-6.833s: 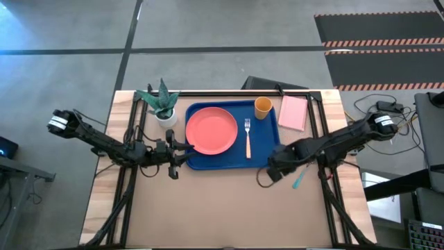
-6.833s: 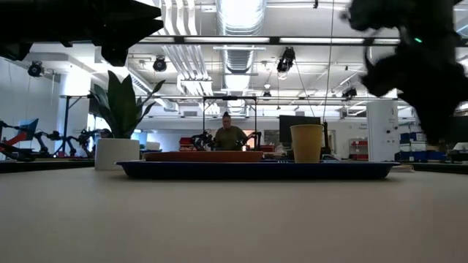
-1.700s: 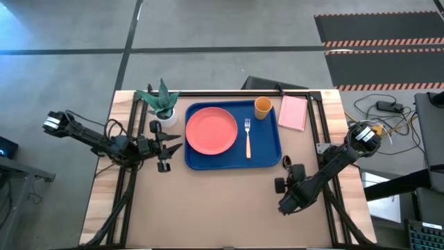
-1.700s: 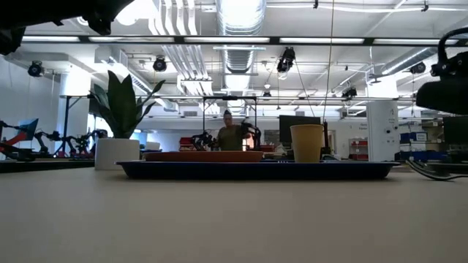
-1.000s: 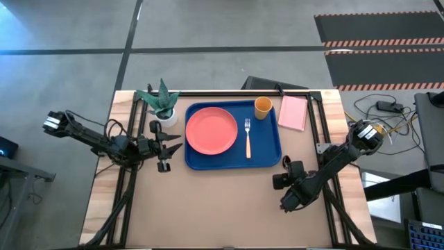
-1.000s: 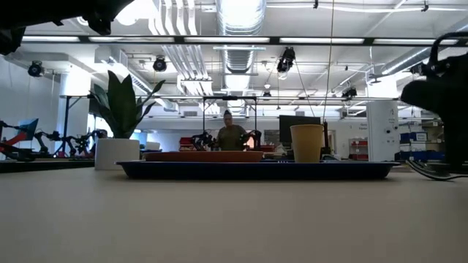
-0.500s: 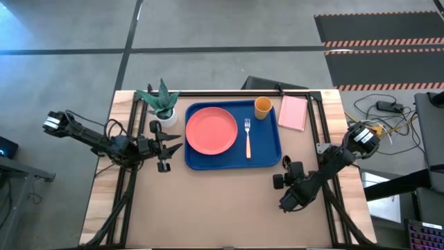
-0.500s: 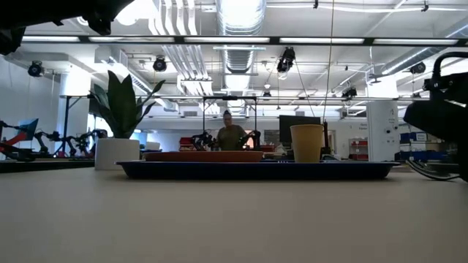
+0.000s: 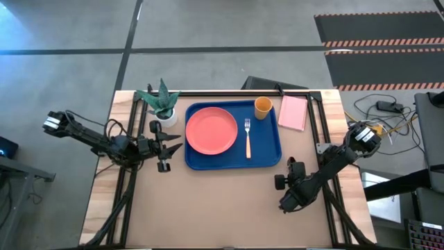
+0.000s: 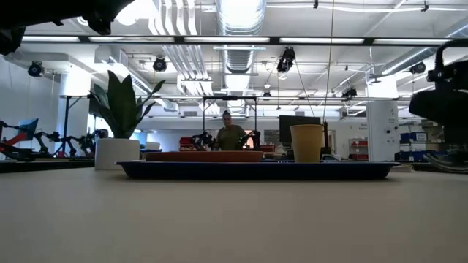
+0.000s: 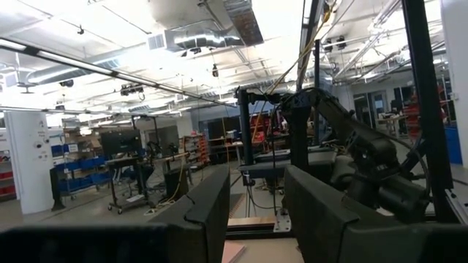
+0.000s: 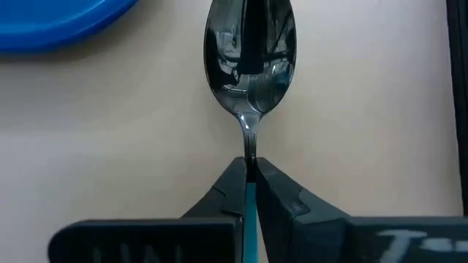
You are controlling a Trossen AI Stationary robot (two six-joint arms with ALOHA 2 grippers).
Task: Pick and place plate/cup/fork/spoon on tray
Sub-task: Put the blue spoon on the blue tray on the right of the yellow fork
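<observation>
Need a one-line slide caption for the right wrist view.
Right gripper shut on the spoon, held above the table near the tray.

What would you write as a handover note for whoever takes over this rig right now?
Right gripper: shut on the spoon, clamped at its neck over bare table, off the tray's front right corner.
Left gripper: open, holding nothing, waiting off the tray's left edge beside the potted plant.
Done: plate, fork and cup are on the tray.
Left: carry the spoon over the rim and set it down, probably in the free strip right of the fork, then release.
</observation>
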